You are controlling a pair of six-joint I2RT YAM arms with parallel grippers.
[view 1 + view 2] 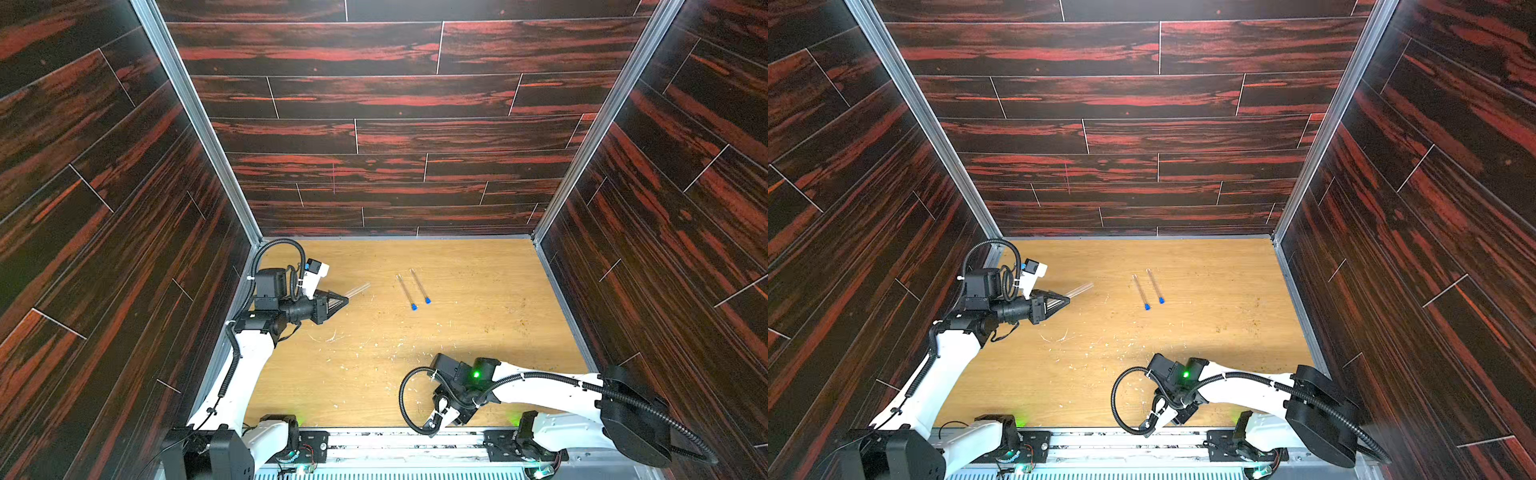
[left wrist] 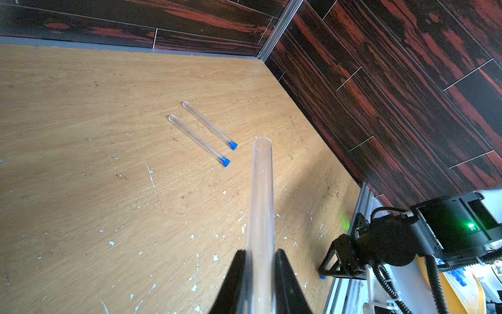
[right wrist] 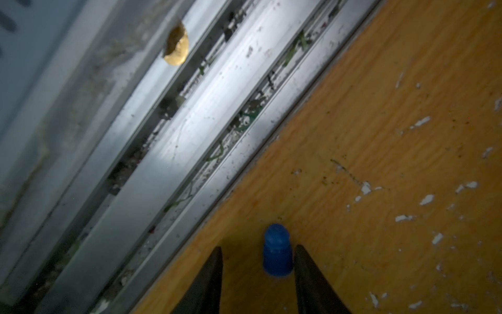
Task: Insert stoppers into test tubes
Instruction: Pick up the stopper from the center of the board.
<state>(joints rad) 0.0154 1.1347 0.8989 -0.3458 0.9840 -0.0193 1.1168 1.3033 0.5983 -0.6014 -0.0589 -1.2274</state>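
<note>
My left gripper (image 2: 260,254) clamped on bare test tube (image 2: 261,190), near worktop (image 3: 380,136) left edge. My right gripper (image 3: 258,248) part open, straddling loose stopper (image 3: 277,250) at front edge, no pinch yet. Worry: uneven squeeze squirts plug out, into rail (image 3: 190,136) slot.

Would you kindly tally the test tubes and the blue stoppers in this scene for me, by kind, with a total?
Test tubes: 3, two lying on the table, one test tube clamped in the left gripper.
Blue stoppers: 3, two plugged into the lying tubes, one loose stopper on the table inside the open right gripper.
Total: 6
</note>
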